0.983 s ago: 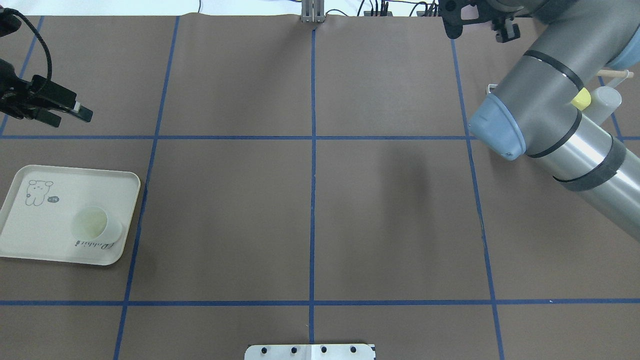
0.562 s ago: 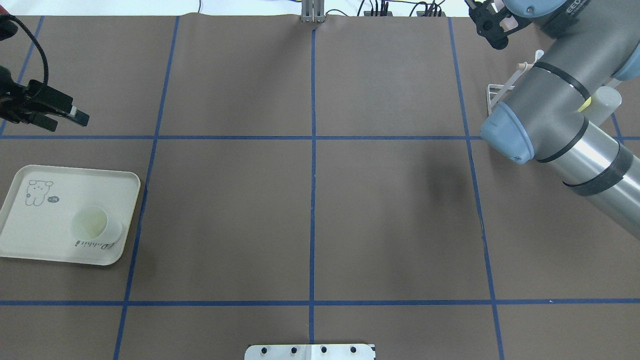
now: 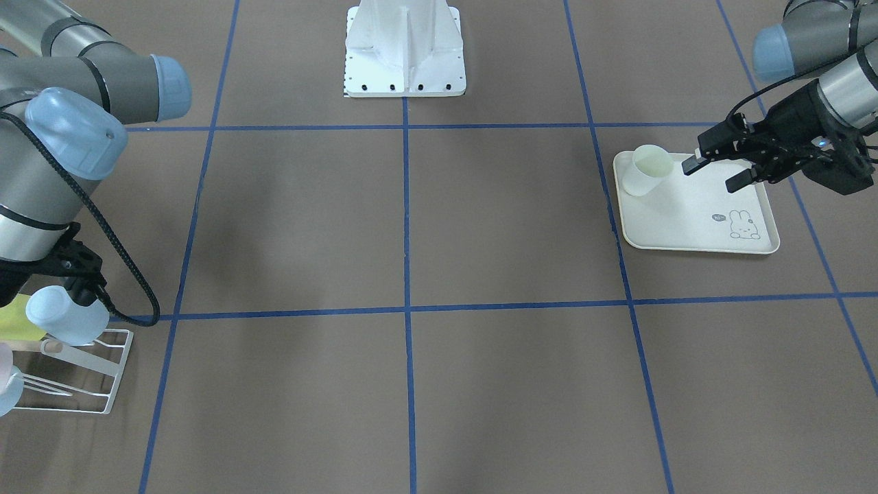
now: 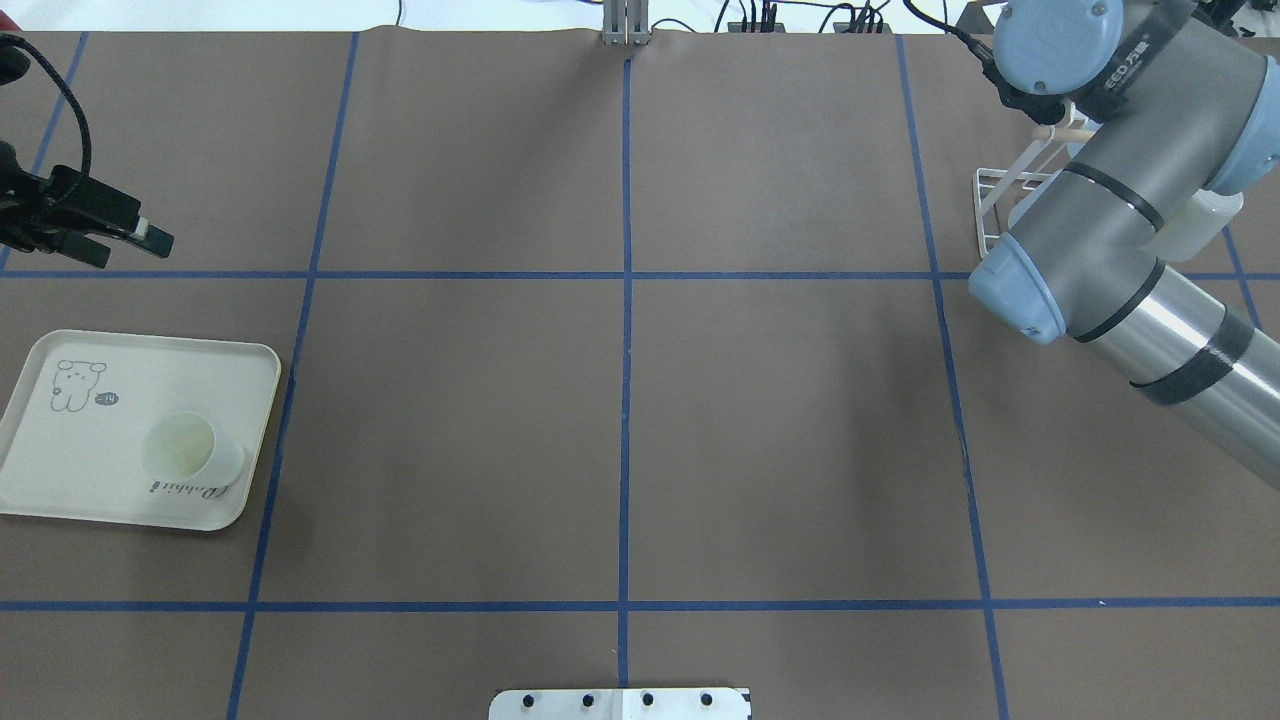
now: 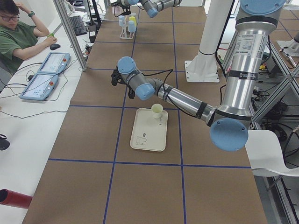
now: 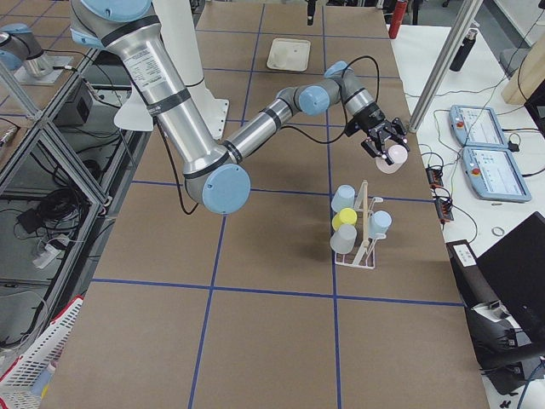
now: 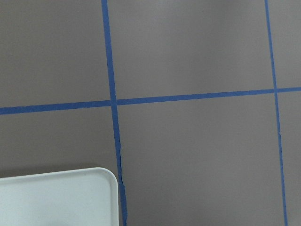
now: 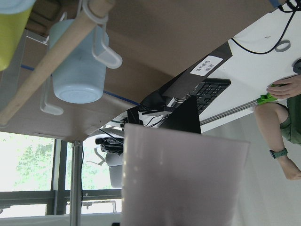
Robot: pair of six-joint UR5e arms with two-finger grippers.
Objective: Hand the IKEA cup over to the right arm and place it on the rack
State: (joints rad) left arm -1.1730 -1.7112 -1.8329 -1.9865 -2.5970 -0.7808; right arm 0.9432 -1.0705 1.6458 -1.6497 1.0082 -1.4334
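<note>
Over the last second the right arm (image 4: 1100,230) is swung round above the desk (image 4: 780,430), so that the rack (image 6: 366,213) is uncovered in the overhead view. The pale pink cup (image 6: 392,158), clamped in the right gripper (image 6: 385,146), is brought near the rack but is not yet hung on it, and placement is judged close. The left gripper (image 3: 711,176), jaws apart and empty, is drawn slightly outward near the cream tray (image 4: 60,460), where a pale green cup (image 4: 190,448) is left standing.
</note>
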